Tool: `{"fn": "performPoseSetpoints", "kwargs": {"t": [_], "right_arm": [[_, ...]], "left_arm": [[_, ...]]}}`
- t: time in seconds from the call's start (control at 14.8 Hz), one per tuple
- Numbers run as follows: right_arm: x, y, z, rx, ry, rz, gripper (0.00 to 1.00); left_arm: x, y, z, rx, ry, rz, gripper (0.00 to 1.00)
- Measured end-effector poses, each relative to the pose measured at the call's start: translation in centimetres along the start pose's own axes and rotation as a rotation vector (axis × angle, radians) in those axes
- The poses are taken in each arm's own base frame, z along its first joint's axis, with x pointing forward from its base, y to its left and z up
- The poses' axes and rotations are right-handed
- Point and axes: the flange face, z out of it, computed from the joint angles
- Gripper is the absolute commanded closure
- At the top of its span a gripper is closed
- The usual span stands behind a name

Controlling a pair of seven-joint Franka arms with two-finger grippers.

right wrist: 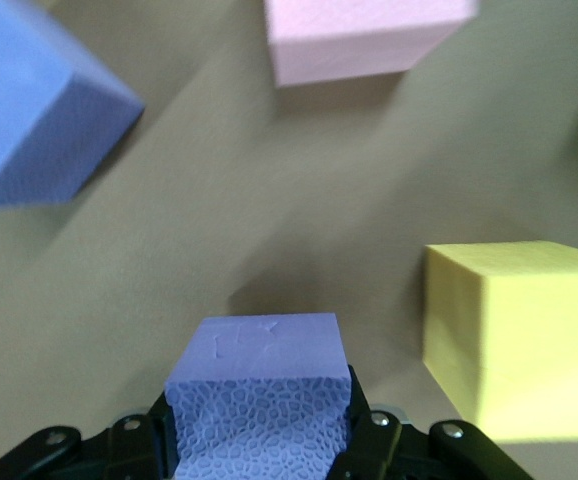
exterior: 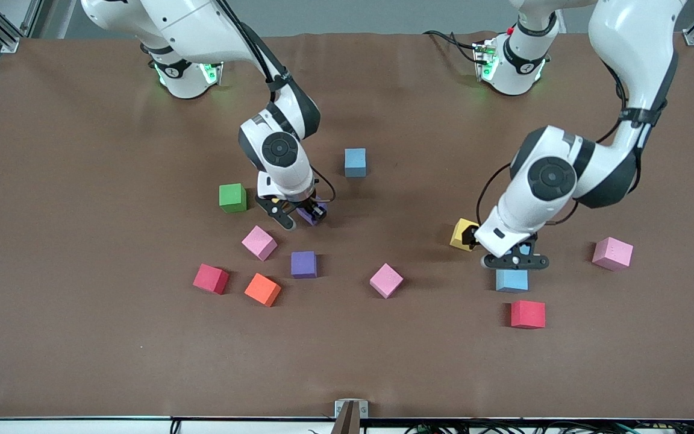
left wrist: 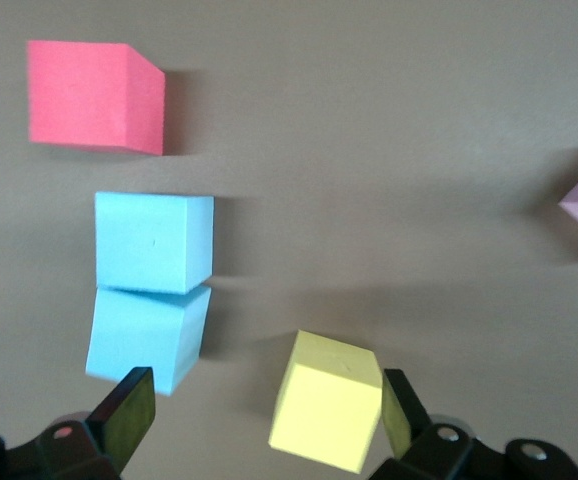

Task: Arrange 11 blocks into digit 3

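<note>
My right gripper (exterior: 300, 212) is shut on a purple cube (exterior: 312, 214), low over the table between the green cube and a lone light blue cube (exterior: 355, 161); it also shows in the right wrist view (right wrist: 259, 375). A yellow cube (right wrist: 519, 335) lies beside it, hidden by the arm in the front view. My left gripper (exterior: 514, 260) is open and empty above two touching light blue cubes (left wrist: 154, 240) (left wrist: 147, 335), with a tilted yellow cube (left wrist: 329, 400) by one finger (left wrist: 401, 408). A red cube (exterior: 528, 314) lies nearer the camera. No figure of joined cubes shows.
A green cube (exterior: 232, 197) and an orange cube (exterior: 262, 289) lie toward the right arm's end, among a pink cube (exterior: 259, 242), a purple cube (exterior: 303, 264) and a red cube (exterior: 211, 278). More pink cubes lie mid-table (exterior: 386, 280) and toward the left arm's end (exterior: 612, 253).
</note>
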Motion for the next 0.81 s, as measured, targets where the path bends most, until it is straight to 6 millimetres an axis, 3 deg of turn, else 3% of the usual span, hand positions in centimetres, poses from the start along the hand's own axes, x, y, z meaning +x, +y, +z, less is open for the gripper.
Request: {"fn": "performPoseSetpoints", "kwargs": {"t": [0.2, 0.34, 0.54, 0.81], "right_arm": [[1.5, 1.1, -5.2, -0.03, -0.01, 0.162, 1.0], [1.4, 2.8, -7.3, -0.035, -0.013, 0.282, 1.0], [0.3, 5.4, -6.8, -0.044, -0.011, 0.451, 1.0], [-2.2, 7.8, -3.1, 0.002, -0.009, 0.652, 1.0]], "left_arm": [[1.0, -0.7, 2.9, -0.032, -0.023, 0.125, 0.02], [0.9, -0.7, 4.0, -0.039, -0.039, 0.182, 0.02], [0.2, 0.1, 5.2, -0.046, -0.065, 0.209, 0.01], [-1.5, 2.5, 7.3, -0.05, -0.11, 0.226, 0.01]]}}
